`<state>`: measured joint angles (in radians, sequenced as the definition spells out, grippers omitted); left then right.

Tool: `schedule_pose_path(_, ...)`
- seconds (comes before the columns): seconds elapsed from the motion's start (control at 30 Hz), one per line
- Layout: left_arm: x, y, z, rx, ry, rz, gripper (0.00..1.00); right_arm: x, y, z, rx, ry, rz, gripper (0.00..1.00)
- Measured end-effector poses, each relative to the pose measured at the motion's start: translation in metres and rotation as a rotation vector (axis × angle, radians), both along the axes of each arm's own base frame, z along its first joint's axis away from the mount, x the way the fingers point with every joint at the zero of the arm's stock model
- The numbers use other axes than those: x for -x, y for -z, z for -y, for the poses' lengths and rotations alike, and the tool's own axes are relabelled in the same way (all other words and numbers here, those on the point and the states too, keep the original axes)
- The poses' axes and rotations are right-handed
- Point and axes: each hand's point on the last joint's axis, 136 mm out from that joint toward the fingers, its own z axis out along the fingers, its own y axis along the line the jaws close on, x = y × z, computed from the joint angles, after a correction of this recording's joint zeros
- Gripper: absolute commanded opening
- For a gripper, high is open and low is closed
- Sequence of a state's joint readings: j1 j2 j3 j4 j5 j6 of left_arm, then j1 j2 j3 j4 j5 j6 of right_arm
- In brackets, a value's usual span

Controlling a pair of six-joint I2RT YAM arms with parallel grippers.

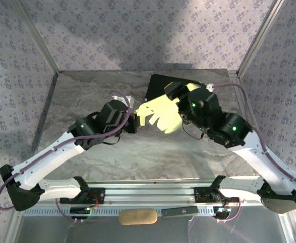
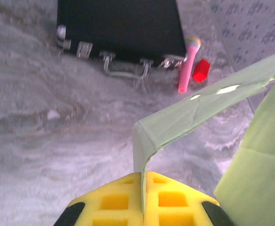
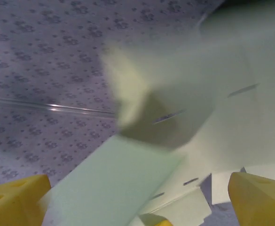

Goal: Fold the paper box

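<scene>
**Left gripper** [image 2: 143, 182]: jaws closed on one thin edge of the paper box [image 2: 193, 110]. The card stands upright, pinched between the yellow fingers [image 2: 113, 201]. Just past the fingertips the sheet creases and runs up and to the right, above the table [image 2: 57, 141].

**Right gripper** [image 3: 137, 190]: fingers [image 3: 257, 197] spread wide. Blurred panels and slots of the card lie between and beyond them. Contact cannot be confirmed.

**Handling (judgement):** the card is light and thin, and its unsupported parts may sag. It will crease wherever it is bent and may tear at slots and tabs. Take hold on a flat panel close to a scored fold, not on a loose tab.

Well beyond the left fingertips, the black case [image 2: 121, 26] lies on the table.
</scene>
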<state>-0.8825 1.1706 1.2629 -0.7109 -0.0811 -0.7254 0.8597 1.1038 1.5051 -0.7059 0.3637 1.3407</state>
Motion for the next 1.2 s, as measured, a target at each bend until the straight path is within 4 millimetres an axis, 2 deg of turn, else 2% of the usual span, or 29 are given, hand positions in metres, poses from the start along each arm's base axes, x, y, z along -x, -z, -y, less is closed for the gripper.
schedule_pose_path(0.1, -0.001, 0.029, -0.013, -0.045, -0.019, -0.117, 0.0, 0.004, 0.001, 0.003, 0.021, -0.014, 0.006, 0.99)
schedule_pose_path(0.2, 0.001, 0.06, -0.029, -0.096, -0.042, -0.215, 0.0, 0.003, 0.02, -0.001, 0.053, -0.026, -0.025, 0.99)
schedule_pose_path(0.43, -0.006, 0.126, -0.062, -0.236, -0.126, -0.371, 0.0, -0.003, 0.109, -0.021, 0.177, -0.069, -0.173, 0.98)
schedule_pose_path(0.53, -0.013, 0.147, -0.069, -0.294, -0.141, -0.408, 0.0, -0.005, 0.129, -0.026, 0.199, -0.08, -0.199, 0.97)
schedule_pose_path(0.63, -0.021, 0.157, -0.068, -0.335, -0.123, -0.393, 0.0, -0.006, 0.145, -0.031, 0.197, -0.089, -0.2, 0.96)
schedule_pose_path(0.77, -0.032, 0.159, -0.066, -0.373, -0.084, -0.332, 0.0, -0.006, 0.174, -0.035, 0.204, -0.1, -0.216, 0.93)
schedule_pose_path(0.97, -0.036, 0.161, -0.06, -0.456, 0.01, -0.246, 0.0, -0.008, 0.196, -0.04, 0.175, -0.111, -0.222, 0.92)
schedule_pose_path(1.2, -0.021, 0.199, -0.055, -0.642, 0.146, -0.231, 0.0, -0.009, 0.211, -0.045, 0.133, -0.113, -0.23, 0.92)
